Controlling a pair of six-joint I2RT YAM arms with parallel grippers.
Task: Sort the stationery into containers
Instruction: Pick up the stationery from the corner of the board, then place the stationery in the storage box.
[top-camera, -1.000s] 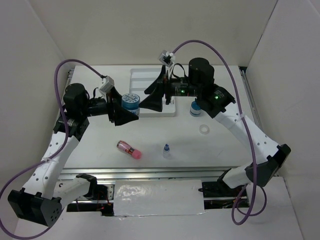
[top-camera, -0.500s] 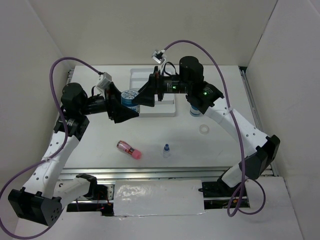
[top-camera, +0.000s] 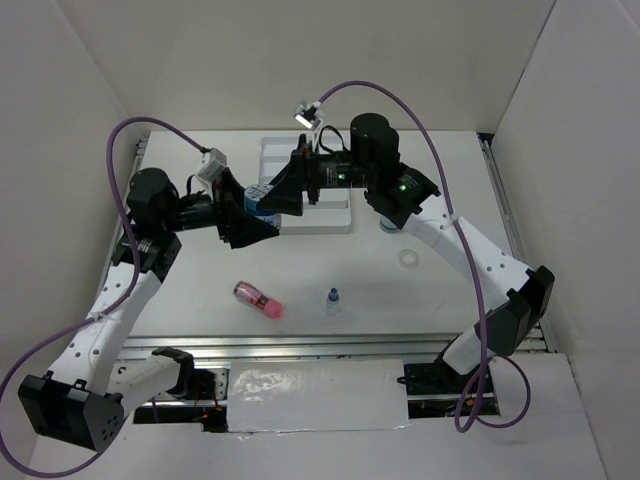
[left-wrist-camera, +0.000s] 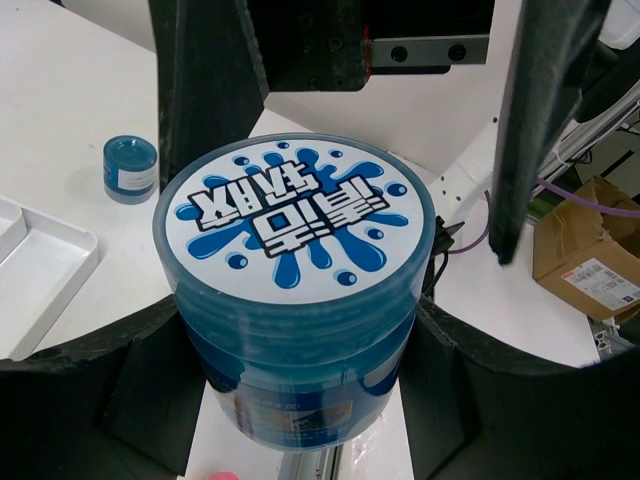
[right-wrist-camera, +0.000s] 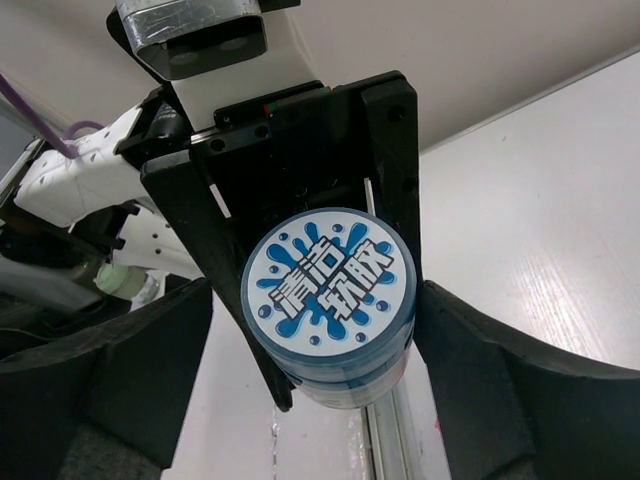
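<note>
My left gripper (top-camera: 264, 207) is shut on a squat blue round pot (top-camera: 259, 195) with a splash-pattern lid and holds it in the air left of the tray. The left wrist view shows the pot (left-wrist-camera: 295, 215) clamped between my fingers. My right gripper (top-camera: 283, 191) is open, with its jaws on either side of the same pot (right-wrist-camera: 330, 290) and a gap on one side. The second blue pot (top-camera: 389, 221) stands right of the white tray (top-camera: 335, 217), partly hidden by the right arm. The pink tube (top-camera: 258, 298), tiny bottle (top-camera: 332, 300) and white ring (top-camera: 408, 259) lie on the table.
The tray's rim (left-wrist-camera: 45, 270) and the second pot (left-wrist-camera: 130, 168) show at the left of the left wrist view. White walls close in the table on the left, back and right. A metal rail runs along the near edge (top-camera: 320, 345).
My right arm has swung left from over the tray to the pot held by my left gripper, so its open jaws now flank the pot. The left arm has barely moved.
</note>
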